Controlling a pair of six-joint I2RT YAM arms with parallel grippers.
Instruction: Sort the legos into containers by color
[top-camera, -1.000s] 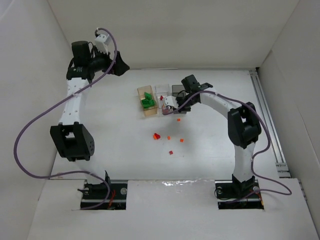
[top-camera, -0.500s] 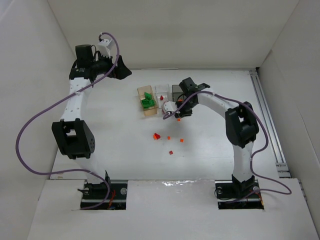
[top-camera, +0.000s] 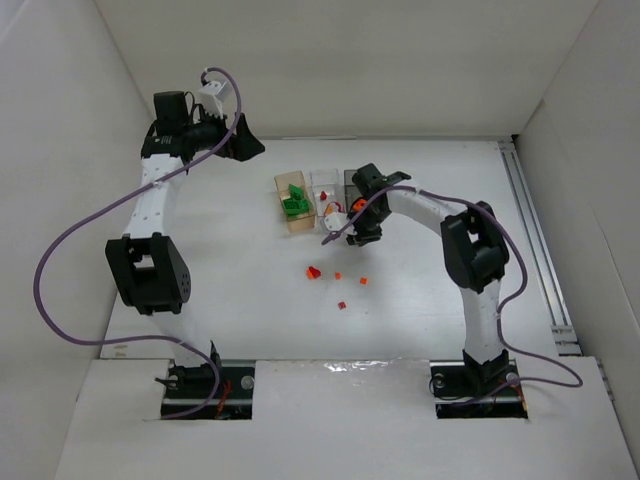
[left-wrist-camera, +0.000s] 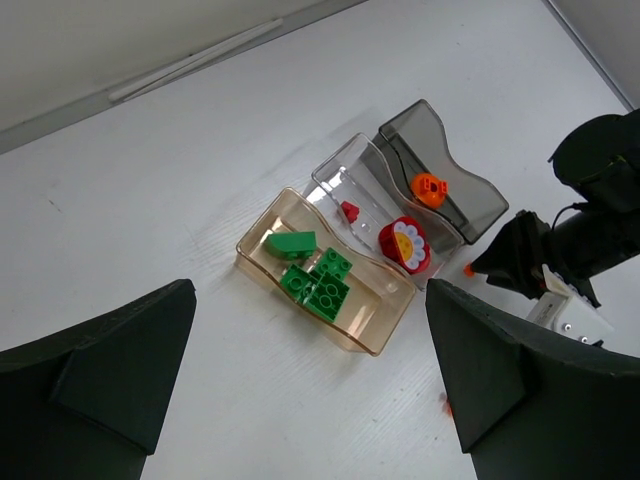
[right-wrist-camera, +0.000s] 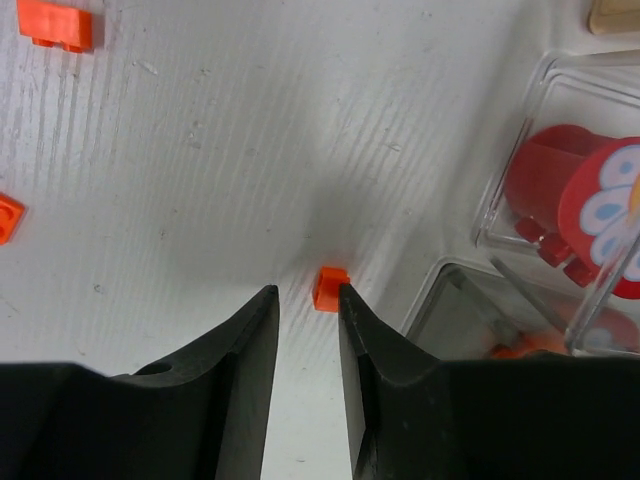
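The tan bin (left-wrist-camera: 380, 340) holds green legos (left-wrist-camera: 320, 285). The clear bin (left-wrist-camera: 340, 172) holds a small red brick (left-wrist-camera: 349, 211) and a red flower piece (left-wrist-camera: 405, 243). The grey bin (left-wrist-camera: 470, 200) holds the round orange piece (left-wrist-camera: 428, 185). My right gripper (right-wrist-camera: 308, 290) is low at the front of the bins, its jaws a narrow gap apart and empty. A tiny orange brick (right-wrist-camera: 330, 288) lies on the table at its right fingertip. My left gripper (left-wrist-camera: 310, 295) is wide open and empty, high to the left of the bins (top-camera: 245, 140).
Loose legos lie on the table nearer the bases: a red one (top-camera: 313, 271), three orange ones (top-camera: 337, 275) (top-camera: 363, 281) and a small red one (top-camera: 342, 304). White walls enclose the table on the left, back and right.
My right gripper has moved down and a little toward the bases to the table in front of the bins. My left arm has shifted slightly right and stays high.
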